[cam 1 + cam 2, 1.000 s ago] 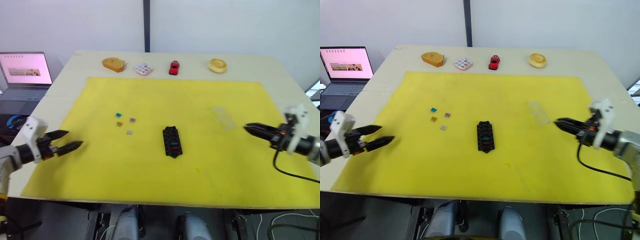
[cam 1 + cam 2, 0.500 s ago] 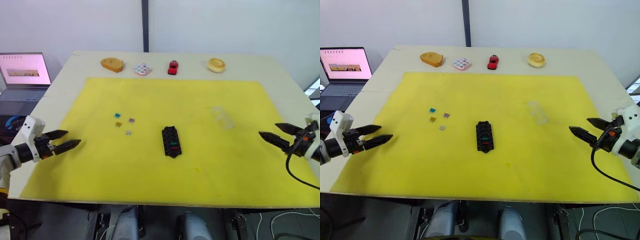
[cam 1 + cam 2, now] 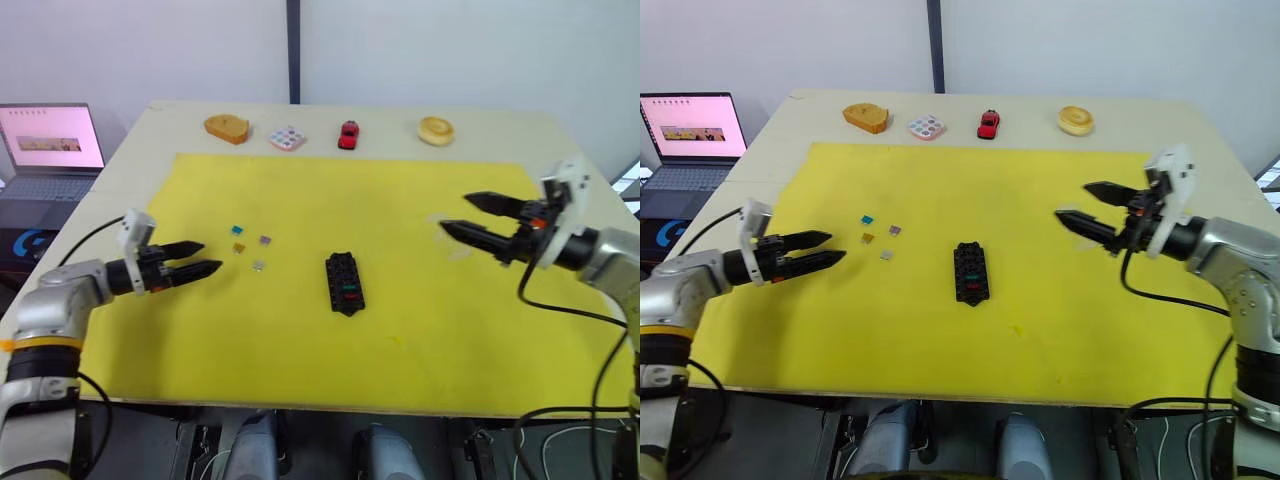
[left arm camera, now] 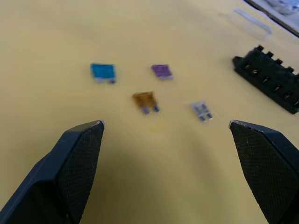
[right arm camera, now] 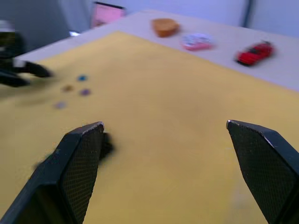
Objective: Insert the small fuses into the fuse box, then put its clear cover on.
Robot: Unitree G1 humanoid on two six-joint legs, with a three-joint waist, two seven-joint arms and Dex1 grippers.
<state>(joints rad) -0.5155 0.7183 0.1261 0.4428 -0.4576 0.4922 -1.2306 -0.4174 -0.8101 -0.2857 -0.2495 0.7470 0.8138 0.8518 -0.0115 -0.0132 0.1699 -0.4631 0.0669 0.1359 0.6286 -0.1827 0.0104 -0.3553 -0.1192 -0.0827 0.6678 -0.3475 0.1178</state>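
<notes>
Your left gripper point(image 3: 205, 258) hovers low over the yellow mat point(image 3: 400, 330) with its fingers point(image 4: 79, 158) released and holding nothing, its tips pointing at the loose fuses just beside it. Four of those small fuses lie in a tight cluster on the mat: the teal fuse point(image 4: 103, 71), the purple fuse point(image 4: 162, 71), the amber fuse point(image 4: 145, 99) and the grey fuse point(image 4: 201, 110), none touching another. The fuse box point(image 3: 343, 283) sits near the middle of the mat, between your two grippers, with a red fuse point(image 3: 349, 286) and a green fuse point(image 3: 350, 295) already seated in its slots. Your right gripper point(image 3: 455, 215) is spread wide and empty, held above the mat's right half, right over the spot where the clear cover point(image 3: 447, 240) lies as a faint glint on the yellow. Along the far edge of the surface point(image 3: 500, 135) you have an orange block point(image 3: 227, 127), a white tile with coloured dots point(image 3: 287, 138), a red toy car point(image 3: 348, 134) and a round tan ring point(image 3: 435, 130). An open laptop point(image 3: 50, 140) stands off the surface's left side.
</notes>
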